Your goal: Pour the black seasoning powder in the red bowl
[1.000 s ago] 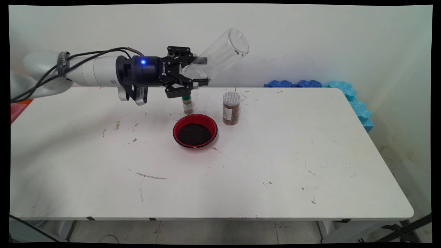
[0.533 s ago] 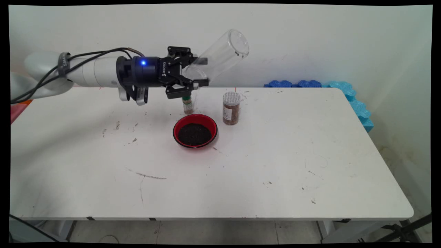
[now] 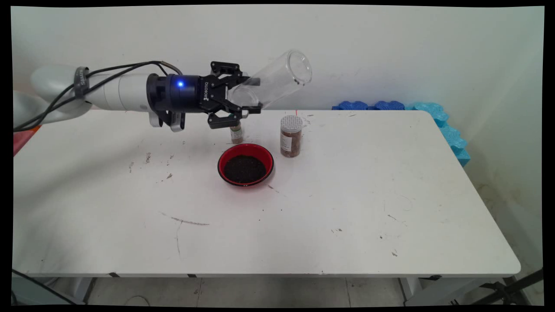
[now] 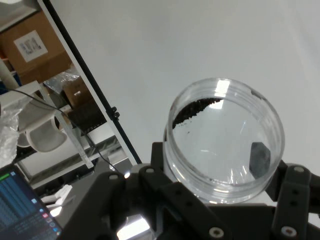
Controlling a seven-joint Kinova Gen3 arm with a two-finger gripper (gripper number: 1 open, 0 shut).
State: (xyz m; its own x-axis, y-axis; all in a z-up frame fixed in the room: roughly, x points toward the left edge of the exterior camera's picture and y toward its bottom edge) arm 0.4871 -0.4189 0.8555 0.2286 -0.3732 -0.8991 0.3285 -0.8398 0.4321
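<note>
Clear jar (image 3: 277,79), clamped near its mouth by the fingers (image 3: 255,81), tilts mouth-down above the red bowl (image 3: 245,164) near the surface's far edge; I'd level it slowly so the last grains (image 4: 194,108) stay put.

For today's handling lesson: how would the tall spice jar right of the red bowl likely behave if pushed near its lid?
The spice jar stands tall on a narrow base, so it would probably tip rather than slide. Once down, its round body would likely roll.
</note>
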